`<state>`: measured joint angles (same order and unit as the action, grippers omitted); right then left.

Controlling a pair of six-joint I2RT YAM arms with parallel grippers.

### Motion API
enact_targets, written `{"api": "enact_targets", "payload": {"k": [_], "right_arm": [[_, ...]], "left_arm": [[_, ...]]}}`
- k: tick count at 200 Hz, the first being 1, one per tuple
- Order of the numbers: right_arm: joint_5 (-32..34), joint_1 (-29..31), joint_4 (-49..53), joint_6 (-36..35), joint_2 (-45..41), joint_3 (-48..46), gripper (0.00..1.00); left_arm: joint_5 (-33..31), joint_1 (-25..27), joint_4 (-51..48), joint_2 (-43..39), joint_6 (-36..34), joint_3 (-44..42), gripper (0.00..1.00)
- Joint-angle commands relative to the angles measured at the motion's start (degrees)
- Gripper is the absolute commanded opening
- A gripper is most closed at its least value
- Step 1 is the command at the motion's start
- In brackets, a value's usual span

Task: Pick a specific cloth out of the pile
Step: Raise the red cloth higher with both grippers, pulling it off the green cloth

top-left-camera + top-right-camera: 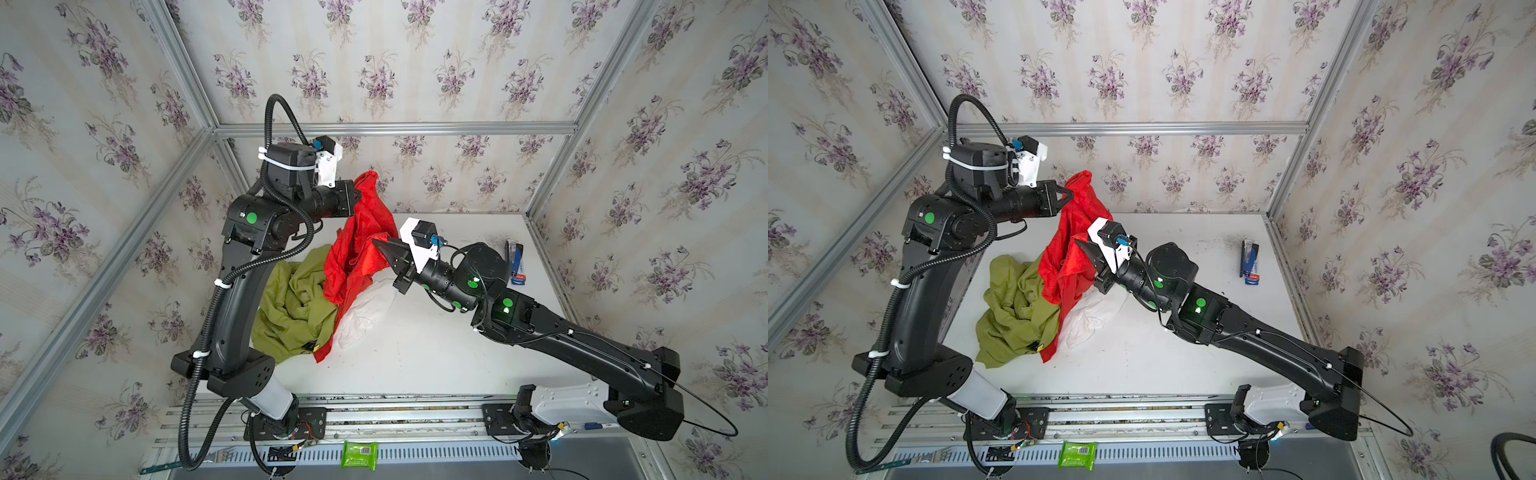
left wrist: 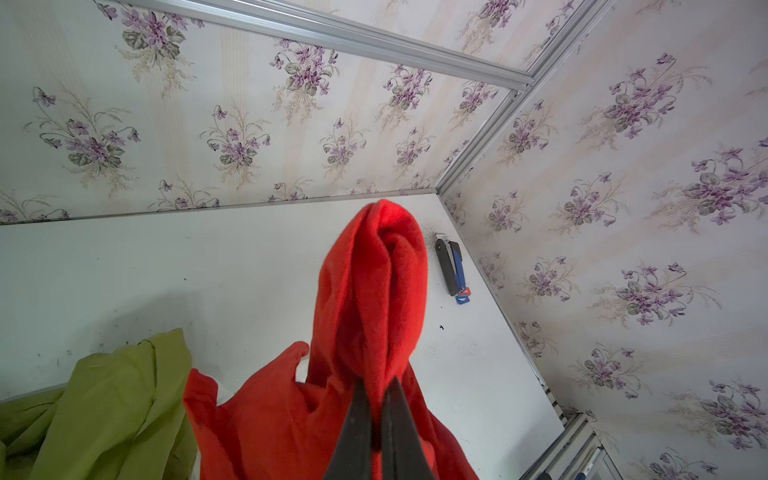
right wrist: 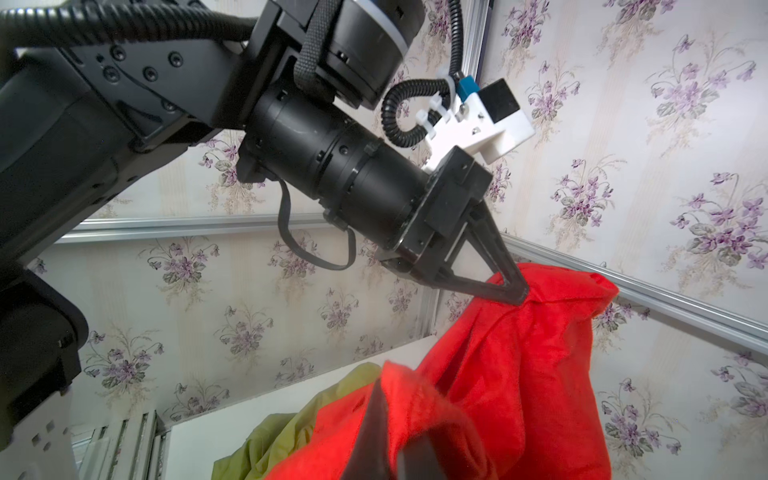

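The red cloth (image 1: 361, 232) (image 1: 1077, 249) hangs lifted above the pile, its lower end trailing down to the white table (image 1: 436, 345). My left gripper (image 1: 358, 192) (image 2: 377, 382) is shut on a top fold of it, high near the back wall. Lower and to the right, my right gripper (image 1: 376, 243) (image 3: 399, 411) is shut on another fold of the red cloth (image 3: 519, 374). Below lie the rest of the pile: an olive-green cloth (image 1: 291, 307) and a white cloth (image 1: 365, 311), partly under the red one.
A blue and black stapler (image 1: 515, 262) (image 2: 453, 266) lies at the table's back right. A green packet (image 1: 359, 455) sits on the front rail. Flowered walls with aluminium frames (image 1: 395, 129) close in the back and both sides.
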<state>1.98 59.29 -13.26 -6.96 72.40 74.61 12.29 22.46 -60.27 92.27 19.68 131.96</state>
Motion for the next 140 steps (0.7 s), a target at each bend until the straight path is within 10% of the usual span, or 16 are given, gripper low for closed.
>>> {"api": "enact_targets", "payload": {"k": [1, 140], "right_arm": [[1.7, -0.1, -2.3, -1.6, -0.3, 1.5, 0.00], [0.2, -3.4, 5.0, -4.2, -0.9, 5.1, 0.00]], "left_arm": [[0.9, 0.0, 3.3, -0.9, 0.4, 0.3, 0.00], [6.0, 3.1, 4.9, -2.1, 2.3, -0.6, 0.00]]}}
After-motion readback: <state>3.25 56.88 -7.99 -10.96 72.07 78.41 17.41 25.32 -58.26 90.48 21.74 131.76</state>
